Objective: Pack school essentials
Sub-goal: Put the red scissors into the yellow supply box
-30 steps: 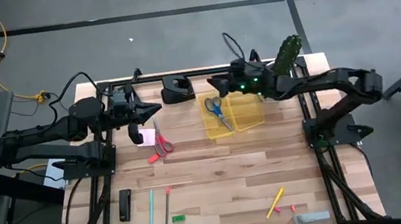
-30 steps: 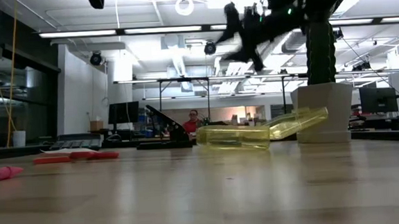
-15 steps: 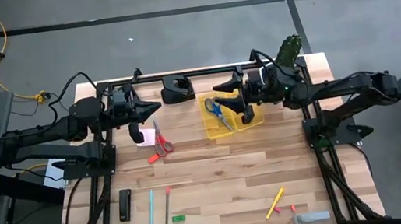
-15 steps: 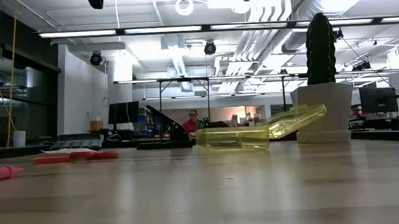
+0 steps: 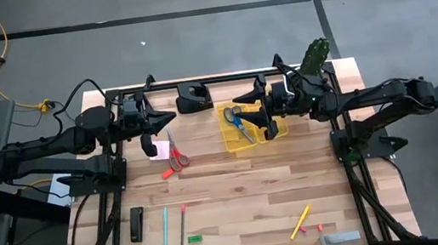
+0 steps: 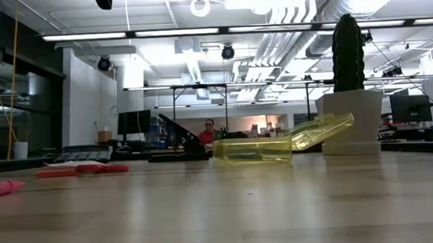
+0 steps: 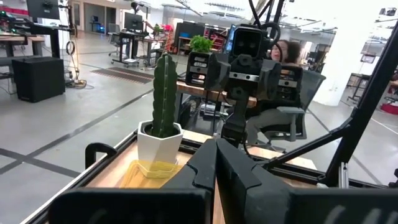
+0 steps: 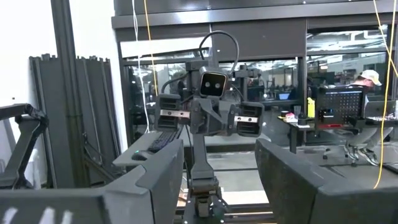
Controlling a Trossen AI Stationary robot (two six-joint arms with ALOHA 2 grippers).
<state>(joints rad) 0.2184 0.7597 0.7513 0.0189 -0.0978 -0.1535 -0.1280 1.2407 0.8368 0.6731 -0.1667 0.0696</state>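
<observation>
From overhead I see the blue-handled scissors [image 5: 237, 121] lying inside the yellow transparent case [image 5: 249, 140] at the far middle of the table [image 5: 238, 197], their long axis on a diagonal, handles toward the far left and blades running toward the near right. The red-handled scissors [image 5: 177, 154] lie left of the case, blades pointing to the far edge and handles nearest me, partly over the pale pink square pad [image 5: 158, 150]. Along the near edge, the teal pencil [image 5: 165, 228] and the brown pencil [image 5: 183, 229] lie almost parallel, running near to far, with the tiny green eraser [image 5: 195, 240] just beside them; the yellow pencil [image 5: 300, 222] slants on the near right, close to the pink bits [image 5: 310, 229]. My right gripper [image 5: 257, 112] hangs above the case's right half with its fingers about half open, holding nothing. My left gripper [image 5: 160, 121] waits at the far left above the pad, its fingers [image 7: 233, 174] pressed together and empty.
</observation>
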